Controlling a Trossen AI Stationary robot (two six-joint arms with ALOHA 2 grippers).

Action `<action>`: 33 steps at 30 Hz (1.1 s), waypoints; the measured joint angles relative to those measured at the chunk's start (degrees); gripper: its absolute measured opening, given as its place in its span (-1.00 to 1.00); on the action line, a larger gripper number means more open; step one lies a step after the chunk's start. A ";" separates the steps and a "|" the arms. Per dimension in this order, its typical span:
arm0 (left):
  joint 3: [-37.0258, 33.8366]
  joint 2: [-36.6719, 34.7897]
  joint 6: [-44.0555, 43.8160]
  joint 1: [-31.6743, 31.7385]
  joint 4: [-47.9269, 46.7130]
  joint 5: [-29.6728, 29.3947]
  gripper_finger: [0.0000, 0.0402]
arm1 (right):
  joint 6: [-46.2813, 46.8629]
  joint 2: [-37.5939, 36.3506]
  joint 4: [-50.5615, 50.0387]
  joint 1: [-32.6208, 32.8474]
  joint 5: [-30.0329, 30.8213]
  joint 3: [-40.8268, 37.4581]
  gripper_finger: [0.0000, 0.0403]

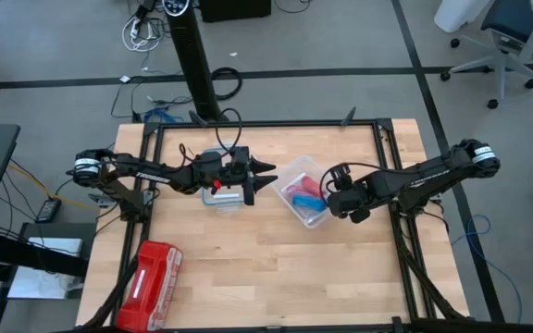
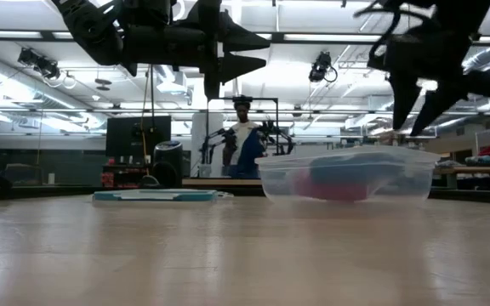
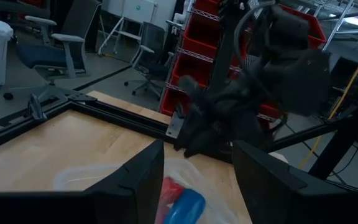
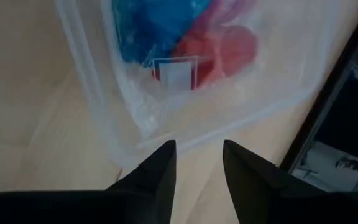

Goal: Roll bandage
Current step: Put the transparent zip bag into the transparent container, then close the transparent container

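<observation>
right wrist view: bandage [image 4: 151, 28] in tub [image 4: 104, 118], beyond parted fingers [image 4: 160, 163].

Bandage [image 4: 154, 28] blurred behind container wall [image 4: 104, 118]

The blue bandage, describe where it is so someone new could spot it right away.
Find the clear plastic tub right of centre on the wooden table, just off the right claw. The bandage lies inside it, the only bright blue piece beside the red-pink rolls.
</observation>
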 joint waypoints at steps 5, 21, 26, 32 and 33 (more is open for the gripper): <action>0.00 0.00 0.00 0.00 0.00 0.00 -0.04 | 6.75 -0.06 3.31 0.66 -4.24 5.76 -0.37; 0.00 0.00 0.01 0.00 -0.04 0.23 -0.04 | 2.85 16.44 16.47 -8.23 -16.34 5.91 -0.50; 0.02 0.00 -0.02 0.00 -0.23 1.08 -0.04 | 2.59 21.13 17.47 -9.90 -19.13 6.21 -0.55; 0.00 0.00 -0.04 0.00 -0.52 1.92 -0.04 | 6.21 16.13 11.68 -9.78 -19.97 8.90 -0.61; 0.02 0.00 -0.04 0.00 -0.51 1.92 -0.04 | 6.65 14.36 11.48 -9.76 -19.83 9.43 -0.61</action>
